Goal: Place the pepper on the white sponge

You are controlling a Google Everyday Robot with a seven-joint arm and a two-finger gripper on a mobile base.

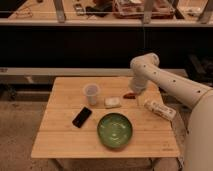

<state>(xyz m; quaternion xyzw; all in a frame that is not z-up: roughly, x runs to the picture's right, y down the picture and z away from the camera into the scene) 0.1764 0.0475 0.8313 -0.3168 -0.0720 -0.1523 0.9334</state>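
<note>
The small dark red pepper [129, 95] lies on the wooden table [60, 135], just right of the off-white sponge [113, 102]. The sponge sits near the table's middle, behind the green bowl. My gripper [135, 91] hangs from the white arm at the table's back right. It is directly over the right end of the pepper, well above it. The gripper body hides part of the pepper.
A translucent plastic cup [91, 93] stands left of the sponge. A black phone [82, 116] lies in front of the cup. A green bowl [114, 130] sits at the front middle. A long white packet [160, 109] lies at the right edge. Shelving stands behind the table.
</note>
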